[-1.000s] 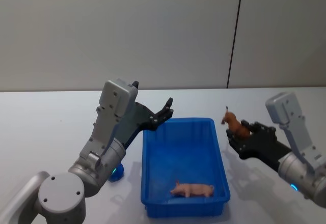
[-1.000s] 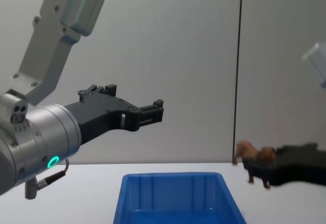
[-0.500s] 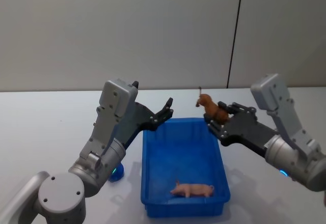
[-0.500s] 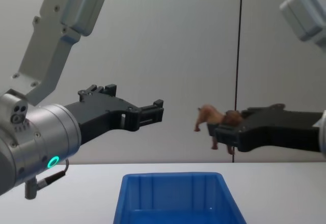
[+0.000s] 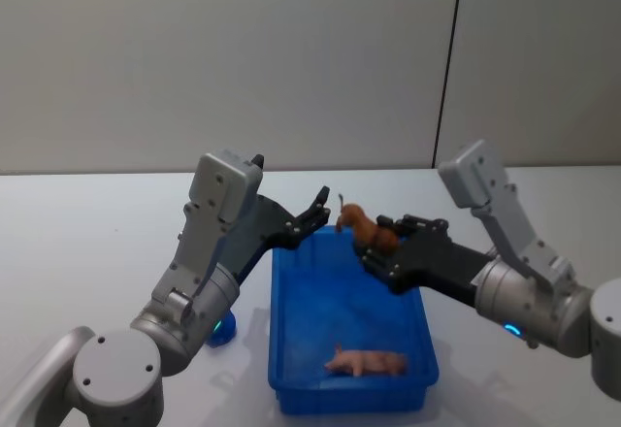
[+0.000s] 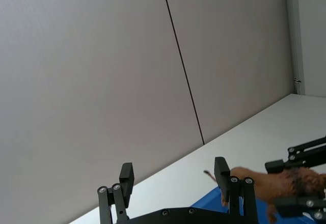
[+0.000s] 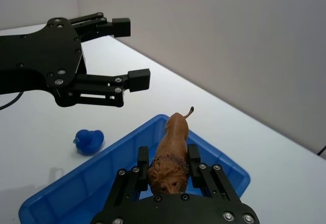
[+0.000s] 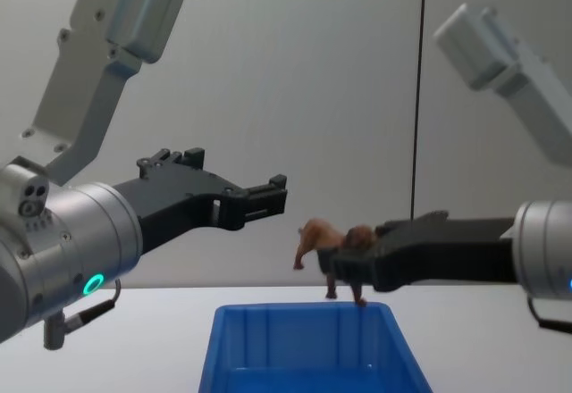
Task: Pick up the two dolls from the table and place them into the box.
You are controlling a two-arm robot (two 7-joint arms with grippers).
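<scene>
Right gripper [image 5: 374,249]: my fingers [image 7: 143,159] are clamped on the brown doll [image 5: 361,225], one on each side of its maned head. Its body and thin tail stick out past the fingertips. I hold the doll feet down above the far end of the box [image 5: 276,330], clear of the rim.

Left gripper [image 5: 318,208]: fingers apart, nothing between them. It hangs above the box's far left corner, higher than the rim. Its fingertips are near the doll's tail but not touching.

Surface: the box sits on a plain white table [image 5: 78,233]. Behind the box runs a grey panelled wall [image 5: 291,58] with one dark upright seam.

Inside the box: the pink doll [image 5: 367,360] lies on its side on the floor, by the near wall.

Around the box: a small blue toy [image 7: 89,141] rests on the table just left of the left wall. From the head view my left forearm partly hides it.

Arms: my right forearm comes in from the right of the box and slants over its right rim, with the grey upper link raised behind it. My left arm rises on the box's left side, grey link tilted upward, and its black gripper points toward the box's far end.
</scene>
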